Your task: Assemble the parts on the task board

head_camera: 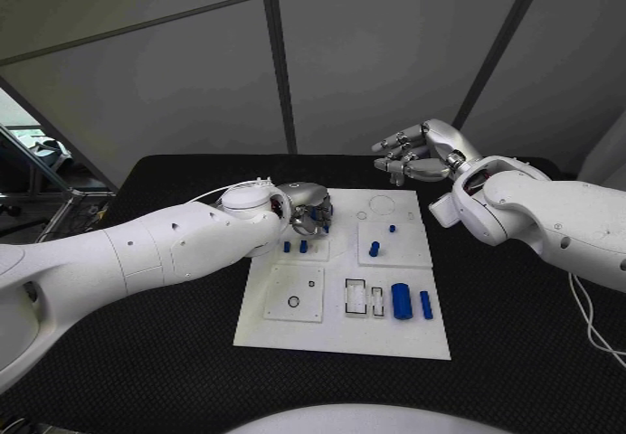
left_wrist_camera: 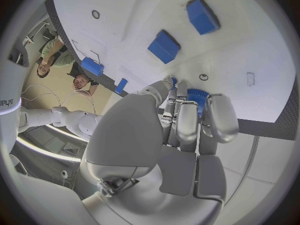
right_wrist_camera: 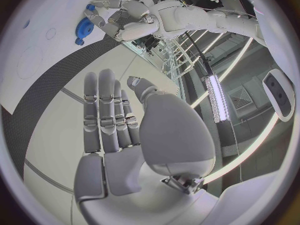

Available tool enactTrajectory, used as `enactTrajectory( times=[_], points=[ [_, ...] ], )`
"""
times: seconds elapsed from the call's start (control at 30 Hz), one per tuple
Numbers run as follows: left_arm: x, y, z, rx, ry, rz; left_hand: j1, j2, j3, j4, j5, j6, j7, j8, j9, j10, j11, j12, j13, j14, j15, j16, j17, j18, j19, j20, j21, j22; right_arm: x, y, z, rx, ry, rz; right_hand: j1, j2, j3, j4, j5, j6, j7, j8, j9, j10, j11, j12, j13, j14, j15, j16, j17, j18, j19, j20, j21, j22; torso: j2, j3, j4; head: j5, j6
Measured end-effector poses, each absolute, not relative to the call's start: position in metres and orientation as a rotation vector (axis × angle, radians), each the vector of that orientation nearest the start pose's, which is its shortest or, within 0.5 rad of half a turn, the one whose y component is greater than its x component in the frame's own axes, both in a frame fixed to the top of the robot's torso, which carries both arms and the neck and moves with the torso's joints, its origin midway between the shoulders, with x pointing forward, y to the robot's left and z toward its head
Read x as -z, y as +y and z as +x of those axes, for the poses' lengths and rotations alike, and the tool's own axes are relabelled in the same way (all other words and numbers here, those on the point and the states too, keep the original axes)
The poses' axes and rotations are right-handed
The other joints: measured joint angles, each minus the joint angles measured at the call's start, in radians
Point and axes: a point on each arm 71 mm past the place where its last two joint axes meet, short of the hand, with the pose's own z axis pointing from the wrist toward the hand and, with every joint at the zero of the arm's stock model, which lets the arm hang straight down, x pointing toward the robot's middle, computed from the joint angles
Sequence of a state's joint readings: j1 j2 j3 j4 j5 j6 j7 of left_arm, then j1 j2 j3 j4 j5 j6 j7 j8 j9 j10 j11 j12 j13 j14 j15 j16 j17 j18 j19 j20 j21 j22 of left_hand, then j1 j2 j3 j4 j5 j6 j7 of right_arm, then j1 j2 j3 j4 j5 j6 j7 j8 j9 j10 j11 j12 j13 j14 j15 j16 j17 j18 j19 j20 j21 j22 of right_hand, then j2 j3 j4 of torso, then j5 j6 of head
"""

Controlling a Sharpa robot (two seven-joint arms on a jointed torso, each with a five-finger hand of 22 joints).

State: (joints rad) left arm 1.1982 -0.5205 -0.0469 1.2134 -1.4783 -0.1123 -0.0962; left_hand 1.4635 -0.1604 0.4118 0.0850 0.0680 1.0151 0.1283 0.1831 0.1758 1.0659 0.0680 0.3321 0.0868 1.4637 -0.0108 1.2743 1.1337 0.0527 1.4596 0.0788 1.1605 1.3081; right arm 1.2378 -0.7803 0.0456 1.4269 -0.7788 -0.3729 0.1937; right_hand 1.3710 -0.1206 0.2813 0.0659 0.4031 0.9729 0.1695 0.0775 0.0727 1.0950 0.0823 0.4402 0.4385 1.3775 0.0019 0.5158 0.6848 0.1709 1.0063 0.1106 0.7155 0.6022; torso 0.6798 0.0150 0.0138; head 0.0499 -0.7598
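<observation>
The white task board point(head_camera: 342, 338) lies in the middle of the black table. My left hand point(head_camera: 308, 209) hovers over its far left corner and pinches a blue toothed gear point(left_wrist_camera: 197, 97) between its fingertips; the same gear point(right_wrist_camera: 84, 29) shows in the right wrist view, above the board point(right_wrist_camera: 31, 60). Two short blue pegs point(head_camera: 295, 245) stand just in front of that hand, and two more point(head_camera: 374, 249) stand to their right. A thick blue cylinder point(head_camera: 402, 301) and a thinner one point(head_camera: 425, 304) lie near the front right. My right hand point(head_camera: 418, 154) is raised beyond the board's far edge, fingers apart and holding nothing.
A small dark ring point(head_camera: 294, 301) sits on the front left plate of the board, beside rectangular slots point(head_camera: 355, 296). A round outline point(head_camera: 381, 204) marks the far end. Black table top point(head_camera: 522, 325) surrounds the board.
</observation>
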Motion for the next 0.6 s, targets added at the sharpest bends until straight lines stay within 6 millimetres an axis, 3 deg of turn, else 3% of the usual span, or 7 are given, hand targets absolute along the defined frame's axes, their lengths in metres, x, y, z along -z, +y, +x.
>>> enactTrajectory(
  times=[0.13, 0.17, 0.3, 0.37, 0.57, 0.6],
  points=[
    [0.217, 0.1163, 0.5272, 0.631, 1.843, 0.294, 0.0, 0.0, 0.002, -0.002, 0.0, 0.0, 0.0, 0.0, -0.002, 0.0, 0.0, -0.006, -0.002, 0.0, 0.0, 0.0, 0.0, 0.005, 0.0, 0.0, 0.0, 0.0, 0.1317, -0.1979, 0.5191, -1.158, 1.484, 0.374, 0.0, 0.0, 0.0, 0.0, 0.0, 0.0, 0.0, 0.0, 0.0, 0.0, 0.0, 0.0, 0.0, 0.0, 0.0, 0.0, 0.0, 0.0, 0.0, 0.0, 0.0, 0.0, 0.0, -0.0001, 0.0001, 0.001, 0.0],
    [0.217, 0.1163, 0.5272, 0.631, 1.843, 0.294, 0.0, 0.0, 0.002, -0.002, 0.0, 0.0, 0.0, -0.003, -0.002, 0.0, 0.0, -0.006, -0.002, 0.0, 0.0, 0.0, -0.001, 0.058, 0.0, 0.0, 0.001, 0.0, 0.1316, -0.1979, 0.5191, -1.158, 1.484, 0.374, 0.0, 0.0, 0.0, 0.0, 0.0, 0.0, 0.0, 0.0, 0.0, 0.0, 0.0, 0.0, 0.0, 0.0, 0.0, 0.0, 0.0, 0.0, 0.0, 0.0, 0.0, 0.0, 0.0, 0.0, 0.0001, 0.001, 0.0],
    [0.2173, 0.1163, 0.5271, 0.631, 1.843, 0.294, 0.0, 0.0, 0.02, -0.01, 0.0, 0.021, -0.002, -0.004, -0.004, 0.024, -0.002, -0.008, -0.006, 0.0, 0.0, 0.004, -0.005, 0.055, 0.0, 0.0, 0.018, 0.0, 0.1316, -0.198, 0.519, -1.158, 1.484, 0.374, 0.0, 0.0, 0.0, 0.0, 0.0, 0.0, 0.0, 0.0, 0.0, 0.0, 0.0, 0.0, 0.0, 0.0, 0.0, 0.0, 0.0, 0.0, 0.0, 0.0, 0.0, 0.0, 0.0, -0.0001, 0.0001, 0.002, 0.0],
    [0.2173, 0.1164, 0.5269, 0.632, 1.841, 0.294, 0.0, 0.0, 0.032, -0.016, 0.0, 0.04, -0.003, -0.004, -0.004, 0.041, -0.004, -0.009, -0.007, 0.0, 0.0, 0.005, -0.007, 0.002, 0.0, 0.0, 0.03, 0.0, 0.1316, -0.1981, 0.519, -1.158, 1.484, 0.374, 0.0, 0.0, 0.0, 0.0, 0.0, 0.0, 0.0, 0.0, 0.0, 0.0, 0.0, 0.0, 0.0, 0.0, 0.0, 0.0, 0.0, 0.0, 0.0, 0.0, 0.0, 0.0, -0.001, -0.0001, 0.0002, 0.002, 0.0],
    [0.2187, 0.1195, 0.5234, 0.646, 1.824, 0.29, 0.0, 0.0, 0.062, -0.031, 0.0, 0.069, 0.005, 0.0, -0.009, 0.073, -0.002, -0.028, -0.008, 0.003, -0.004, 0.01, -0.011, 0.003, 0.0, 0.0, 0.062, 0.0, 0.1316, -0.198, 0.519, -1.158, 1.484, 0.374, 0.0, 0.0, 0.0, 0.0, 0.0, 0.0, 0.0, 0.0, 0.0, 0.0, 0.0, 0.0, 0.0, 0.0, 0.0, 0.0, 0.0, 0.0, 0.0, 0.0, 0.0, 0.0, -0.001, -0.0006, 0.0005, 0.004, 0.001],
    [0.219, 0.1204, 0.5226, 0.649, 1.821, 0.29, 0.0, 0.0, 0.066, -0.033, 0.0, 0.071, 0.007, 0.0, -0.01, 0.077, -0.005, -0.031, -0.008, 0.003, -0.004, 0.012, -0.011, 0.044, 0.0, 0.0, 0.062, 0.0, 0.1316, -0.1979, 0.519, -1.159, 1.484, 0.374, 0.0, 0.0, 0.0, 0.0, 0.0, 0.0, 0.0, 0.0, 0.0, 0.0, 0.0, 0.0, 0.0, 0.0, 0.0, 0.0, 0.0, 0.0, 0.0, 0.0, 0.0, 0.0, -0.001, -0.0008, 0.0008, 0.004, 0.001]
  ],
)
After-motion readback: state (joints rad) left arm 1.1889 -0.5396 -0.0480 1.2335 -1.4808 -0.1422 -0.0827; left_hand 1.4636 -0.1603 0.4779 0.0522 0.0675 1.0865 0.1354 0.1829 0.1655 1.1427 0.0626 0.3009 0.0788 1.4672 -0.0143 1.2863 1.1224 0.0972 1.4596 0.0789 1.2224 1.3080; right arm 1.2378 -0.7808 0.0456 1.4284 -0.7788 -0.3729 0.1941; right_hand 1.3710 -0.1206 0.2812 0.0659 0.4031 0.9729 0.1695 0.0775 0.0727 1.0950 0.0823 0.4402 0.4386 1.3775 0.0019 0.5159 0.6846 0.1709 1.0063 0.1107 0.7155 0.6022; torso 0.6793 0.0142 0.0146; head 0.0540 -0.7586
